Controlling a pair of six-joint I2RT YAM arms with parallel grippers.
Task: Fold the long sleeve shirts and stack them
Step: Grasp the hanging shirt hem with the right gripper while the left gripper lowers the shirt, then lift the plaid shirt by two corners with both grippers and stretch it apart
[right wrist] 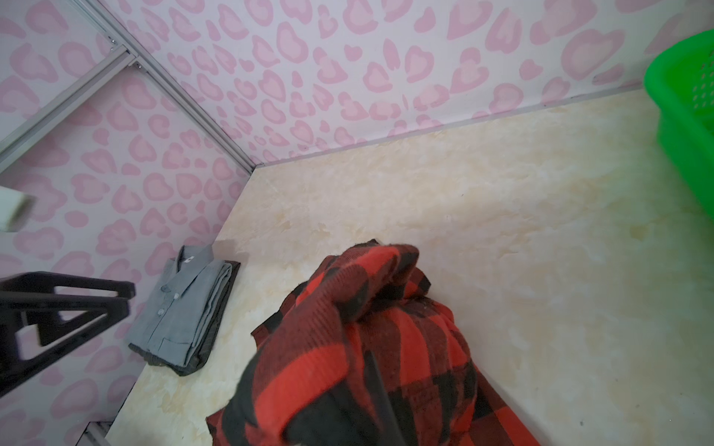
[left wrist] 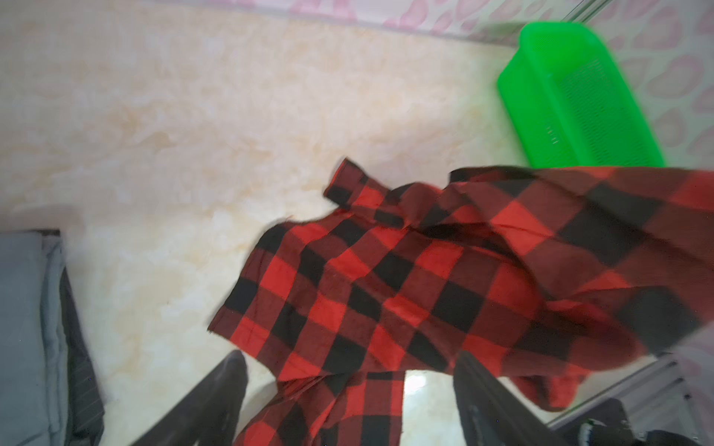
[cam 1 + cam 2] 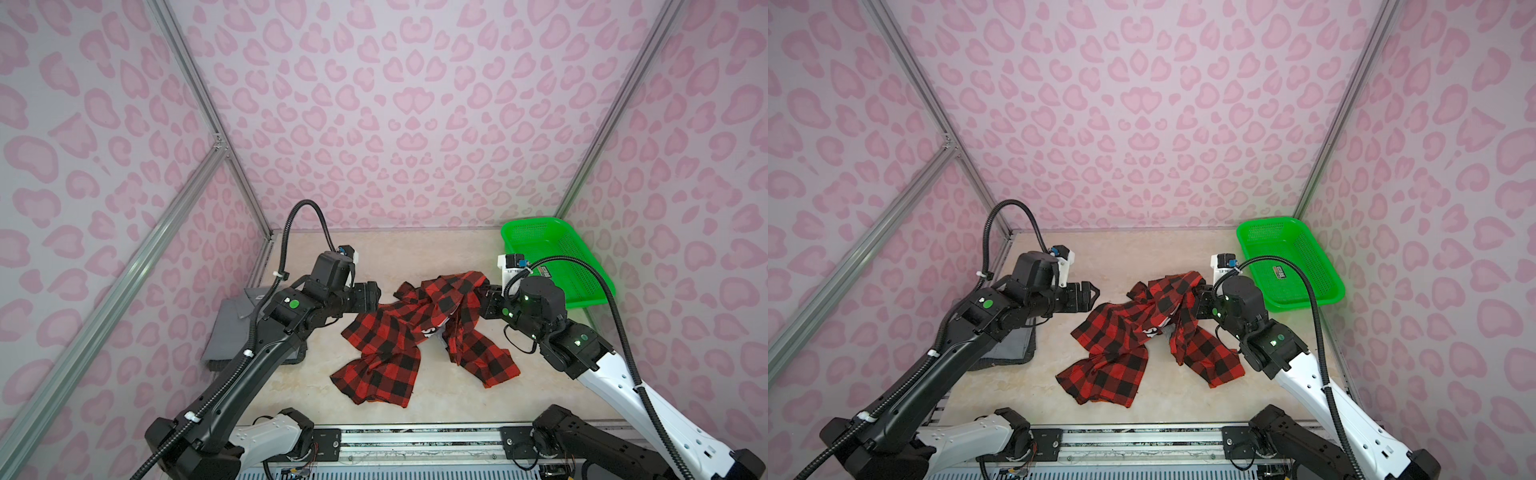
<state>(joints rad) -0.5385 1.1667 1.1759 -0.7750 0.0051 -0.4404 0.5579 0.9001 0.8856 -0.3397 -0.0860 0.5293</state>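
Note:
The red-and-black checked shirt (image 3: 386, 345) (image 3: 1113, 345) lies crumpled in the middle of the table. Its far right part is lifted, and my right gripper (image 3: 484, 291) (image 3: 1198, 293) is shut on that bunch. In the right wrist view the cloth (image 1: 347, 328) wraps over the right gripper (image 1: 371, 355) and hides the fingertips. My left gripper (image 3: 376, 297) (image 3: 1094, 293) hovers open at the shirt's left edge. Its fingers stand wide apart over the cloth (image 2: 386, 270), gripping nothing. The grey shirt (image 3: 228, 332) (image 1: 185, 309) lies folded at the left wall, partly hidden under the left arm.
A green perforated basket (image 3: 557, 262) (image 3: 1291, 262) (image 2: 572, 96) stands at the back right corner, behind the right wrist. Bare marbled table (image 3: 415, 249) stretches behind the checked shirt. Pink patterned walls enclose three sides, and the arm bases sit along the front rail.

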